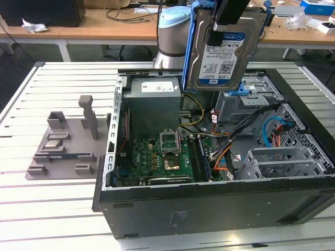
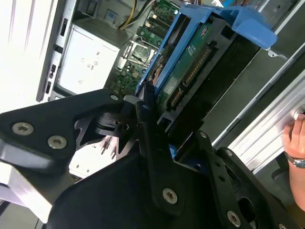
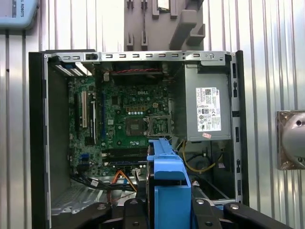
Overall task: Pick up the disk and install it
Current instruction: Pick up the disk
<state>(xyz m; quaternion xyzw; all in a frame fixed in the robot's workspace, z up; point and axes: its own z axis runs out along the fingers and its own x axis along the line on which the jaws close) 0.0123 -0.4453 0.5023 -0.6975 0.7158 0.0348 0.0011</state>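
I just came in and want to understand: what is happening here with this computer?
An arm is working over an open case lying on a table. Its tool is shut on the disk and holds it upright in the air well above the case. The disk is not yet installed. A person's hand is at the table's side.

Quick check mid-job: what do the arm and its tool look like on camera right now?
The arm is a silver-grey cylinder with a light blue cap at its joint. The tool is matte black: flat, angular links pinned together, studded with round silver screws. A pale grey block sits under the links in the second wrist view.
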